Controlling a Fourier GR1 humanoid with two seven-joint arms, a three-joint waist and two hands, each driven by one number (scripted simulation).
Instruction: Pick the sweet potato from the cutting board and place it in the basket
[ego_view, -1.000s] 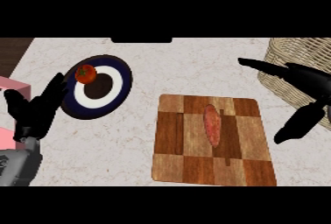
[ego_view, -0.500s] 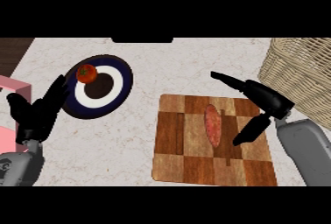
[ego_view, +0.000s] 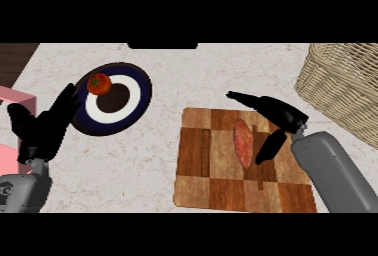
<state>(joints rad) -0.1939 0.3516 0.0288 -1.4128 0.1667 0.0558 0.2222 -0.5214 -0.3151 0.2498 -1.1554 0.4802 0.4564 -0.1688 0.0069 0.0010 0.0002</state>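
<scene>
1. You have the board (ego_view: 221, 175) right of centre on the surface (ego_view: 192, 70), the sweet potato (ego_view: 243, 141) on it.
2. The basket (ego_view: 343, 82) sits behind and right of the board.
3. The plate (ego_view: 129, 107) lies left, a tomato (ego_view: 99, 84) on it.

Single head view, steeply downward, close over counter (ego_view: 192, 70)

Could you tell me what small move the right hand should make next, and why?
Probably lower the right hand and close its fingers around the reddish elongated sweet potato. The hand is open just right of it, and the potato lies untouched on the wooden checkered cutting board.
</scene>
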